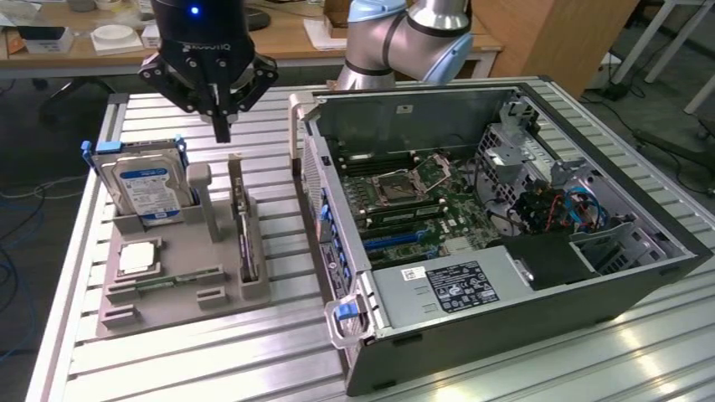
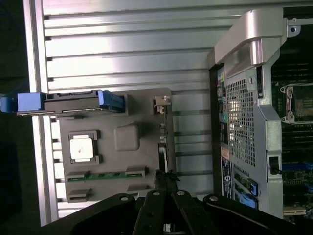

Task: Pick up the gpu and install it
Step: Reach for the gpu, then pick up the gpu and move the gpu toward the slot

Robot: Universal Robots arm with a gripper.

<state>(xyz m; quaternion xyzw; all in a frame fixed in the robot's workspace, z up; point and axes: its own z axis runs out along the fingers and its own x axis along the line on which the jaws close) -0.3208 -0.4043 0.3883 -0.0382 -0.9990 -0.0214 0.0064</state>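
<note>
The arm (image 1: 408,38) is standing at the rear, its silver and pale-blue joints bending forward. The gripper (image 1: 221,132) is hanging in the air and pointing straight down. Its black fingers (image 1: 223,113) are converging to one narrow tip and appear to be pressed together, gripping nothing. A blue indicator (image 1: 192,11) is glowing on the wrist housing (image 1: 207,38).

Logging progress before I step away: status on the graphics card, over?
Gripper above the gray tray, fingers shut, empty. Graphics card upright in its tray slot, not picked up. Nothing between them; computer case open alongside.
</note>
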